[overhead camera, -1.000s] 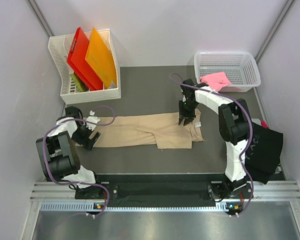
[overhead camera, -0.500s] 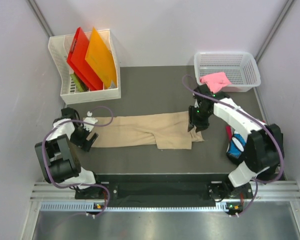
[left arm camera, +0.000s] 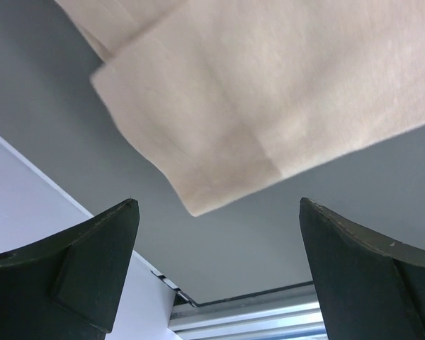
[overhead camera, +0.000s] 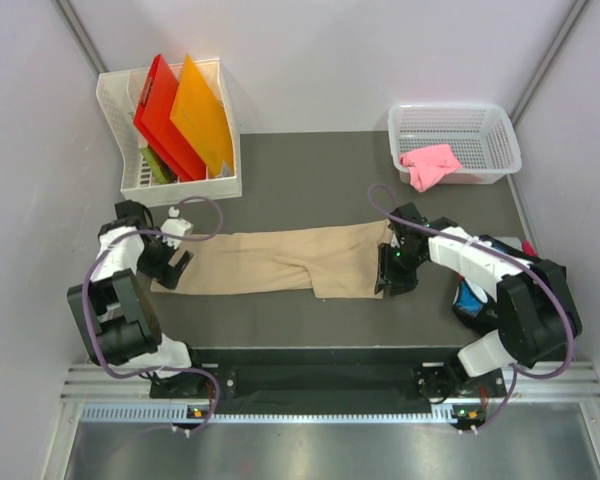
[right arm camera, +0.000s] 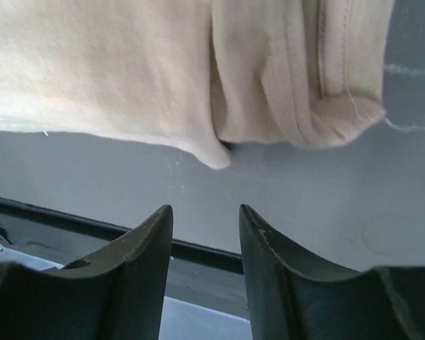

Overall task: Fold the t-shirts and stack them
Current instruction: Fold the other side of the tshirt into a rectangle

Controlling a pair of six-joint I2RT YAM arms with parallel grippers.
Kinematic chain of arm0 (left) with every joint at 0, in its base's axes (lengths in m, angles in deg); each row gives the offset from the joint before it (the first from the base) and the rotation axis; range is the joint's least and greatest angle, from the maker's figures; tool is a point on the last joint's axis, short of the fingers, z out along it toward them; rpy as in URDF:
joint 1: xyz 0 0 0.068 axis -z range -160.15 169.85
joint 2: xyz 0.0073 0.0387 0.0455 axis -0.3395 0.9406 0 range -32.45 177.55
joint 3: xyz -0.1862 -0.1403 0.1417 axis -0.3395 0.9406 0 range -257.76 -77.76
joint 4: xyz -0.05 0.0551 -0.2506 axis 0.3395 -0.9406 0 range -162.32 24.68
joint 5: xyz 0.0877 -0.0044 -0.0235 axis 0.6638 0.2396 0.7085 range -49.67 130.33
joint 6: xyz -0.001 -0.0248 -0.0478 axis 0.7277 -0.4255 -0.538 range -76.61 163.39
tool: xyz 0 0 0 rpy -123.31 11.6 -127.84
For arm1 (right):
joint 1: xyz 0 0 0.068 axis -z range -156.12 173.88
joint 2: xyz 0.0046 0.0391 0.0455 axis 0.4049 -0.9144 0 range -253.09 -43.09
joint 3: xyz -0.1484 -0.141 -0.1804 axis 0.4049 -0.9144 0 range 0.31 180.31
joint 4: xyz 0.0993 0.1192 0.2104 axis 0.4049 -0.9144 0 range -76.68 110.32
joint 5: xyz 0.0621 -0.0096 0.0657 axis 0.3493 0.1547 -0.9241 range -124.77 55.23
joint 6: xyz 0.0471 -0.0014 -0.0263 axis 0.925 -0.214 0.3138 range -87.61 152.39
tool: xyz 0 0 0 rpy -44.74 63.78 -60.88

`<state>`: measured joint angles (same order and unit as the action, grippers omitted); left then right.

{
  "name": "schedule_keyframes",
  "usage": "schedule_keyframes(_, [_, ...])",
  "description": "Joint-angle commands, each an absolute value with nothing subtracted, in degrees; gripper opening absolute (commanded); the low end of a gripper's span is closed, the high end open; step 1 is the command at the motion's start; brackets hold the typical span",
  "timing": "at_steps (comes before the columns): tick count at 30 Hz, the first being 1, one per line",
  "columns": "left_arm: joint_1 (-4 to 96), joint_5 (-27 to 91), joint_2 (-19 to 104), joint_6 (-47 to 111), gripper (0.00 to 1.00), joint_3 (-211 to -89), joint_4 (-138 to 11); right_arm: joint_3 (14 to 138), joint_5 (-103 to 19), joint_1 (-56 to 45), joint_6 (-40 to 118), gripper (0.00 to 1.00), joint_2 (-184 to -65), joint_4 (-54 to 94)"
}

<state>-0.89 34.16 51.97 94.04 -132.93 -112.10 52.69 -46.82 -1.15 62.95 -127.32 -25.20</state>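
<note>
This looks like a robotics lab test cell. Plain pale partition walls (overhead camera: 330, 60) box in a dark grey bench (overhead camera: 300, 170). A cabled left arm (overhead camera: 120, 320) and right arm (overhead camera: 510, 310) are bolted to an aluminium rail (overhead camera: 330, 412) at its near edge. A white file rack (overhead camera: 180, 190) and a mesh basket (overhead camera: 450, 108) stand at the back.

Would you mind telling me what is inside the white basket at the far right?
A pink t-shirt lies bunched in the basket, partly over its near rim; the rest shows bare mesh. Anything under the cloth is covered.

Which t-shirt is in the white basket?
The pink t-shirt, hanging over its rim; the tan t-shirt and black t-shirt lie on the table.
</note>
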Motion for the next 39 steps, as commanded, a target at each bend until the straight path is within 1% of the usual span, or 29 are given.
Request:
schedule_keyframes(1, [0.07, 32.16, 54.2, 92.69, 0.99, -135.76, -112.43, 52.52, -48.21, -1.69, 64.29, 0.43, -129.05, -18.36])
schedule_keyframes(10, [0.68, 33.39, 59.48, 90.5, 0.99, -136.03, -109.0, 52.61, -47.78, -1.6, 62.89, 0.4, -134.67, -15.01])
schedule_keyframes(13, [0.69, 33.83, 60.53, 90.15, 0.99, -135.76, -108.56, 52.69, -47.78, -1.69, 62.44, 0.37, -136.17, -13.96])
schedule_keyframes(16, [0.6, 34.53, 60.98, 90.32, 0.99, -135.24, -107.59, 53.22, -48.12, -1.6, 62.53, 0.25, -137.22, -13.34])
schedule_keyframes(17, [0.6, 34.71, 61.06, 90.41, 0.99, -134.98, -107.42, 53.4, -48.3, -1.69, 62.53, 0.16, -137.4, -13.43])
schedule_keyframes(20, [0.69, 35.06, 60.89, 90.76, 0.99, -134.53, -107.07, 55.67, -48.39, -1.61, 62.36, 0.04, -137.14, -14.92])
schedule_keyframes(21, [0.51, 35.15, 60.89, 90.93, 0.99, -134.36, -106.98, 56.38, -48.13, -1.69, 62.1, 0.03, -136.61, -15.53])
schedule_keyframes(22, [0.68, 35.15, 60.8, 91.02, 0.99, -134.36, -106.89, 57.08, -47.6, -1.61, 61.74, 0.03, -136.35, -16.32])
schedule_keyframes(24, [0.6, 35.15, 60.8, 91.11, 0.99, -134.27, -106.89, 59.11, -47.07, -1.69, 61.3, 0.09, -135.56, -19.22])
schedule_keyframes(25, [0.6, 35.15, 60.8, 91.2, 0.99, -134.18, -106.89, 59.46, -46.98, -1.69, 60.78, 0.1, -135.38, -20.1])
schedule_keyframes(29, [0.6, 35.15, 60.71, 91.46, 0.99, -134.18, -106.45, 59.9, -46.46, -1.6, 61.04, 0.0, -134.15, -20.9])
schedule_keyframes(34, [0.6, 35.67, 60.89, 92.08, 0.99, -134.01, -106.1, 65.25, -47.33, -1.6, 61.57, 0.0, -134.58, -23.97])
schedule_keyframes(39, [0.68, 36.03, 60.54, 92.52, 0.99, -133.74, -105.66, 74.31, -49.44, -1.6, 61.3, 0.0, -136.78, -28.89])
